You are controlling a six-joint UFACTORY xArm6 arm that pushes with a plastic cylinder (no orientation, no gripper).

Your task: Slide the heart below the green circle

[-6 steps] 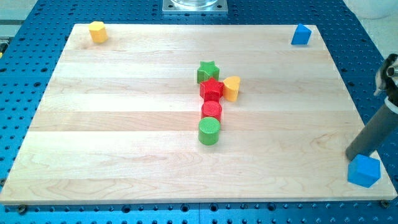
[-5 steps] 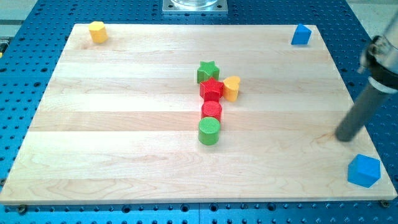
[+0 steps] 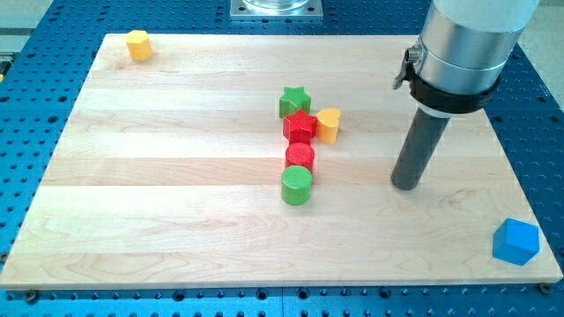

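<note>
A yellow heart (image 3: 328, 125) lies near the board's middle, touching the right side of a red star (image 3: 300, 127). A green circle (image 3: 296, 186) sits lower down, just below a red circle (image 3: 300, 158). A green star (image 3: 295, 101) is above the red star. My tip (image 3: 405, 186) rests on the board to the right of this cluster, well apart from the heart and at about the green circle's height.
A yellow hexagon (image 3: 137, 44) sits at the board's top left corner. A blue block (image 3: 426, 48) is at the top right, partly by the arm. A blue cube (image 3: 515, 241) lies at the bottom right corner. The wooden board (image 3: 176, 194) lies on a blue perforated table.
My tip has moved left and slightly up, away from the blue cube at the bottom right toward the middle cluster. No block has moved.
</note>
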